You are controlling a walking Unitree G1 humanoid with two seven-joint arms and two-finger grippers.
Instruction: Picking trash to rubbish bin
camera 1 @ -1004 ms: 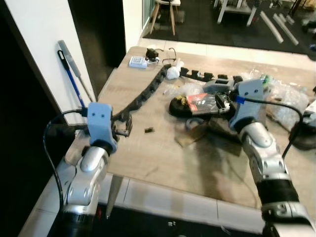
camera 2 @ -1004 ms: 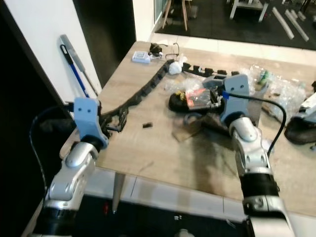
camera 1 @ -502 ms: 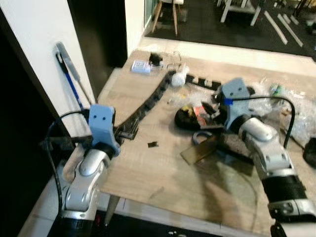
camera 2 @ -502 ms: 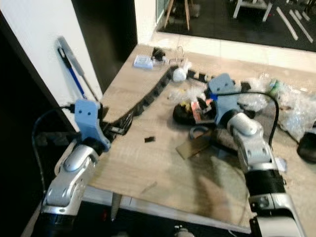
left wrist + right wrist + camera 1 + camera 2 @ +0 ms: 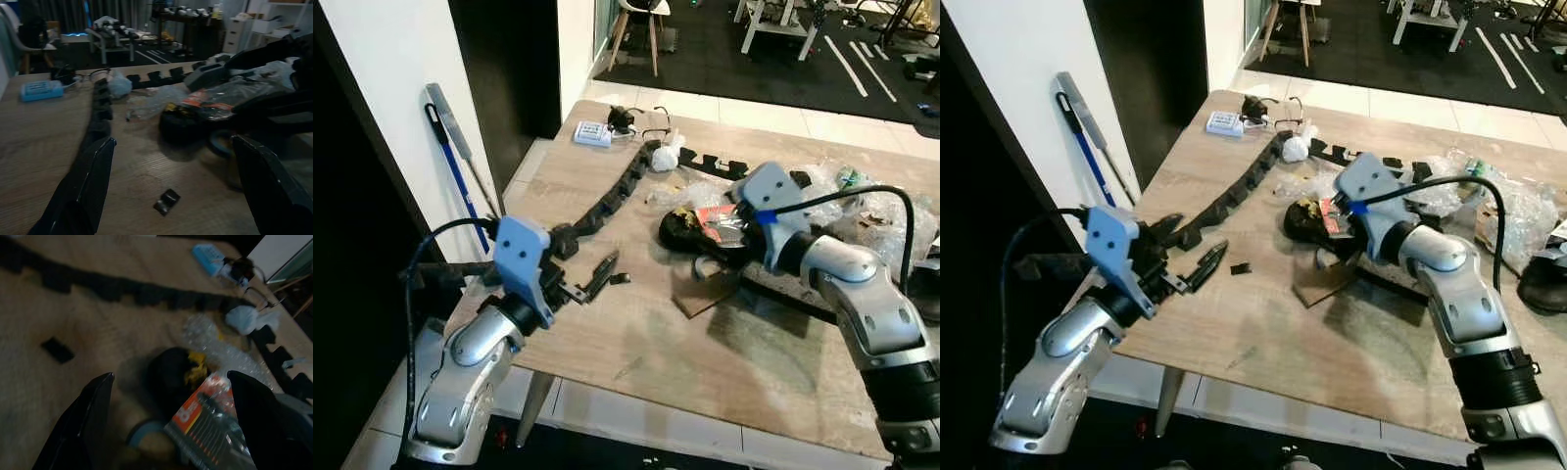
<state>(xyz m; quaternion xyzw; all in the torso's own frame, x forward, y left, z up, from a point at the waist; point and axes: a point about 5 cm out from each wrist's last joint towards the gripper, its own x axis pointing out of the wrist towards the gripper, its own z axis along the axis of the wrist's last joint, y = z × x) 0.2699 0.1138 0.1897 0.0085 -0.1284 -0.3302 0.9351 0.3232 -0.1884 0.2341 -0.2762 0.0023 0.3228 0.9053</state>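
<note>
Hovering over wooden table (image 5: 636,333), right gripper (image 5: 168,396) had its 2 fingers spread wide, nothing between them, aimed at red-and-black wrapper (image 5: 713,217) lying on black lump (image 5: 677,233) near table middle. Clear plastic trash (image 5: 871,201) was heaped at table's right side, white crumpled wad (image 5: 663,157) farther back beside black cable chain (image 5: 607,201). Left gripper (image 5: 597,279) was at table's left edge, fingers also apart, empty, small black piece (image 5: 166,200) on table just ahead.
</note>
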